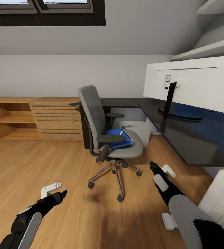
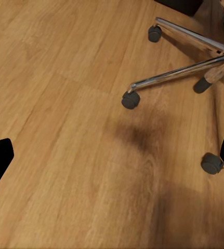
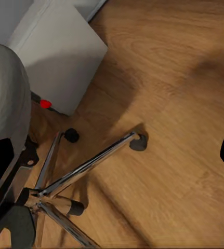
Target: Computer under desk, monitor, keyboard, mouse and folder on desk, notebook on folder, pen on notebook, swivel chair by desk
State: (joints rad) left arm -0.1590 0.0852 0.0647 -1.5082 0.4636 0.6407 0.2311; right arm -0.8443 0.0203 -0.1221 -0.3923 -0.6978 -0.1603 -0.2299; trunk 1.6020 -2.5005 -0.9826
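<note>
The grey padded swivel chair (image 1: 106, 138) with black armrests and a chrome five-star base stands on the light wooden floor (image 1: 39, 166) at the middle of the head view, its back toward 10 o'clock. A flat bright-blue folder (image 1: 120, 137) with white page edges lies on its seat, partly behind the near armrest. At 3 o'clock from the chair runs the glossy black L-shaped bench (image 1: 195, 141), and on it stands the wide monitor (image 1: 195, 83), its white back and thin black stand on a ring base facing the camera. Under the bench, just behind the chair seat, sits the small light-grey computer (image 1: 141, 131) tower; in the right wrist view its red dot shows close to the chair's chrome legs. A light wooden drawer chest (image 1: 56, 117) and open shelves stand against the wall at 9 o'clock.

The left tool (image 1: 54, 192) hangs low over the floor at 7 o'clock, fingers spread wide, holding nothing. The right tool (image 1: 160, 169) hovers at 4 o'clock beside the chair base, jaws also wide apart and empty.
</note>
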